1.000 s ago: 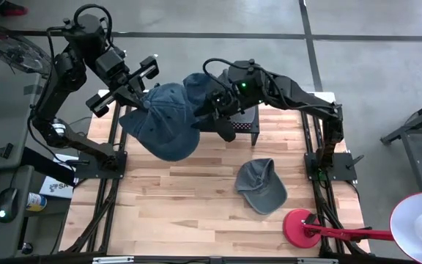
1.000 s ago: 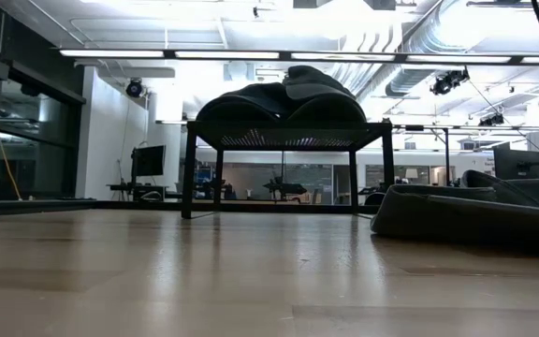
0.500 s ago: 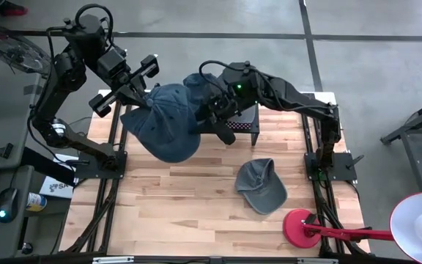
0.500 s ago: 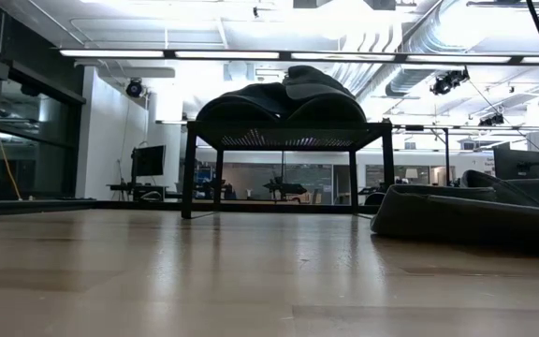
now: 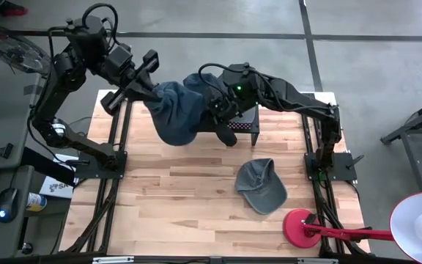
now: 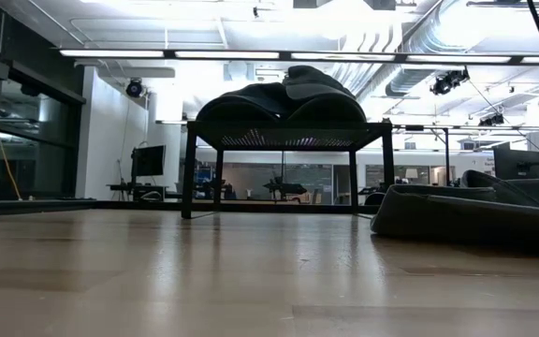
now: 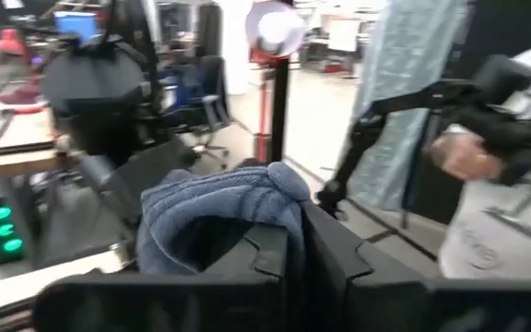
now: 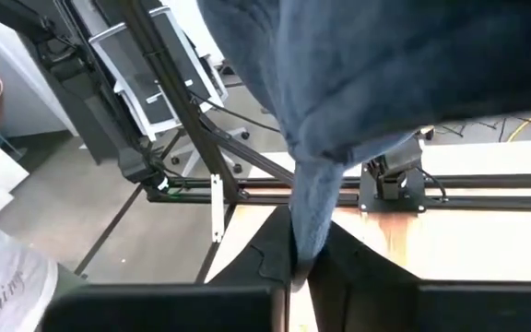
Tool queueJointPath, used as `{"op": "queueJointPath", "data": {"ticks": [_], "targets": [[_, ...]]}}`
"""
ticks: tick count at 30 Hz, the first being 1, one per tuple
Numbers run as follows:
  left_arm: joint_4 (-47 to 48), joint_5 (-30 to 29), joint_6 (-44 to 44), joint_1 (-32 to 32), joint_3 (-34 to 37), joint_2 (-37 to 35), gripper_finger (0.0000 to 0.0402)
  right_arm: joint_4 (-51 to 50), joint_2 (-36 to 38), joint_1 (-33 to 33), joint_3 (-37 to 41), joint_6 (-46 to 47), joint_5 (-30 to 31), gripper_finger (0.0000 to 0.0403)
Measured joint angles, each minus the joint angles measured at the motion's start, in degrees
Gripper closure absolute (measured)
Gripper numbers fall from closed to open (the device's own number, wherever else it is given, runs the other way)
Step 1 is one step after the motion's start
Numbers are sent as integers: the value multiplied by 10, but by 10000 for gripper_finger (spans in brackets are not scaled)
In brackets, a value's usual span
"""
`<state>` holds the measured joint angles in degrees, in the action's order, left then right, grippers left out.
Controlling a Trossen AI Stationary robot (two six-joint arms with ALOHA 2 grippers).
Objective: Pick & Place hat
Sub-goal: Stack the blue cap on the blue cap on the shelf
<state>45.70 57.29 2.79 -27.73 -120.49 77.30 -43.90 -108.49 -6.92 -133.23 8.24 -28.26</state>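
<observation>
Your left gripper point(image 5: 143, 93) and right gripper point(image 5: 212, 110) both have fingers clamped on the raised blue hat point(image 5: 178, 110); next, carry it to placement.

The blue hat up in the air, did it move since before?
Yes. In the high view the blue hat has bunched up and shifted toward the black rack, held between the left gripper and right gripper.
</observation>
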Motion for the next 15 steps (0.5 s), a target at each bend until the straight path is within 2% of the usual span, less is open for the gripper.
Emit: {"op": "queueJointPath", "data": {"ticks": [4, 8, 15], "targets": [[15, -37, 19, 0, 0, 0, 327, -6, 2, 5, 0, -5, 14, 395], [17, -67, 26, 0, 0, -5, 258, -39, 14, 10, 0, -8, 40, 397], [12, -232, 75, 0, 0, -59, 159, -127, 38, 18, 0, -14, 129, 397]]}}
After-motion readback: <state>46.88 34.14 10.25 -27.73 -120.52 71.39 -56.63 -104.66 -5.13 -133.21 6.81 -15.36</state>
